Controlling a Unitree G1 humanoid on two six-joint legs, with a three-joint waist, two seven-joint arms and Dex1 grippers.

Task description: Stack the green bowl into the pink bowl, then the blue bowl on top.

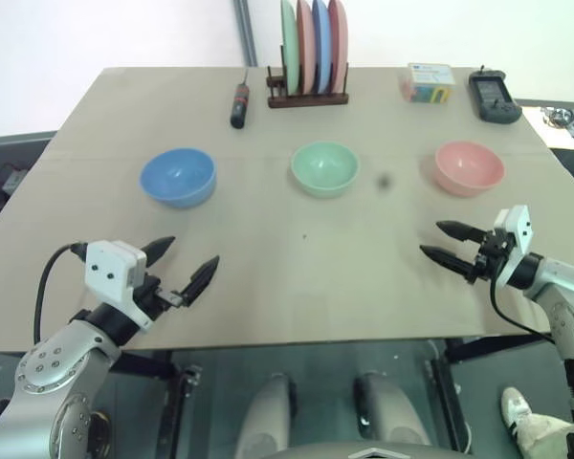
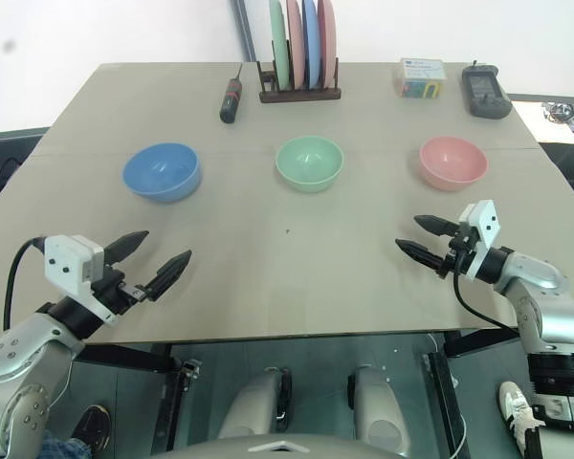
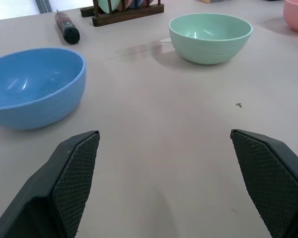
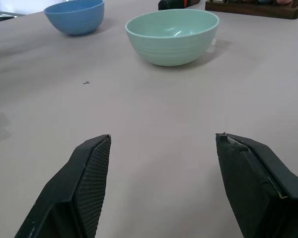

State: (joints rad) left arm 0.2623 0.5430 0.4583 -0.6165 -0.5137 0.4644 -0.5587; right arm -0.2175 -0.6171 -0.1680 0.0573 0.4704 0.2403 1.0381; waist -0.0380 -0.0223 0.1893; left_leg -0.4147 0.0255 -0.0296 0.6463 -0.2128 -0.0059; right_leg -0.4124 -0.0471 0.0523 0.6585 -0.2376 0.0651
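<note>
We log the green bowl (image 1: 324,168) upright at mid-table, with the blue bowl (image 1: 178,176) well apart to its left and the pink bowl (image 1: 469,167) well apart to its right; all three sit in one row, each empty and separate. Behind the green bowl stands a wooden rack (image 1: 308,97) holding upright plates (image 1: 313,46). A dark screwdriver (image 1: 239,103) lies left of the rack; a small box (image 1: 427,82) and a black handheld device (image 1: 493,96) lie near the far right edge. The table (image 1: 297,287) is bare between bowls and arms (no obstruction on either approach). The left gripper (image 1: 187,266) hovers near the front edge, fingers spread, holding nothing. The right gripper (image 1: 447,243) hovers in front of the pink bowl, likewise spread and holding nothing.
</note>
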